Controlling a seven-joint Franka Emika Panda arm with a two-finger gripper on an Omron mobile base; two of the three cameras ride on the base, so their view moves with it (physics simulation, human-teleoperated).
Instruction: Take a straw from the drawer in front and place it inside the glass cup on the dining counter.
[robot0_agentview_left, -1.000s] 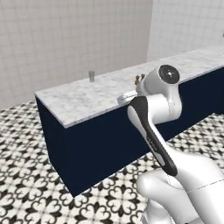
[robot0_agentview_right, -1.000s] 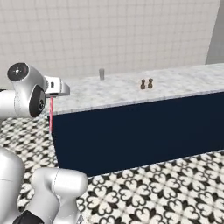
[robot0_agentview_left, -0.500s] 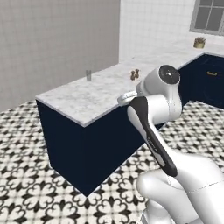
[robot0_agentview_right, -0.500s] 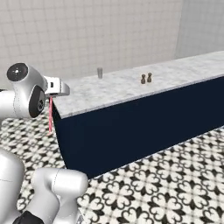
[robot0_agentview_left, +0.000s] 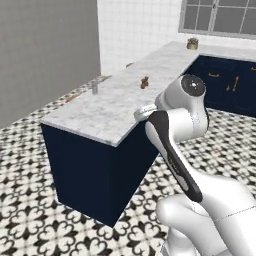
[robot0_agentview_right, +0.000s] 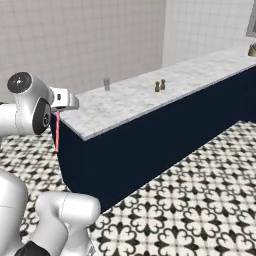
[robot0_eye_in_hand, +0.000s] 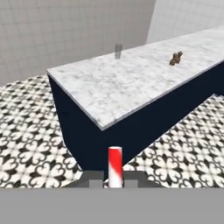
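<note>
My gripper (robot0_agentview_right: 58, 111) is shut on the straw (robot0_agentview_right: 57, 131), a thin pink-red stick that hangs straight down from the fingers, off the near corner of the dining counter (robot0_agentview_right: 130, 100). In the hand view the straw (robot0_eye_in_hand: 115, 165) rises between the dark fingertips of the gripper (robot0_eye_in_hand: 114, 179). The glass cup (robot0_agentview_right: 106, 84) stands upright near the far edge of the marble slab, well beyond the gripper. It is also on the dining counter (robot0_agentview_left: 115, 107) as the glass cup (robot0_agentview_left: 95, 88), and far off as the glass cup (robot0_eye_in_hand: 117, 50). Which navy front is the drawer I cannot tell.
Two small brown shakers (robot0_agentview_right: 159, 86) stand mid-slab, right of the cup. Navy cabinets with brass handles (robot0_agentview_left: 215, 75) line the back right under a window. A potted plant (robot0_agentview_left: 192, 43) sits at the counter's far end. Patterned tile floor (robot0_agentview_right: 190, 190) lies open along the counter.
The whole picture has shifted, so the base and its cameras have moved; the counter now runs more steeply away, and window and cabinets have come into view. The grip on the straw is unchanged.
</note>
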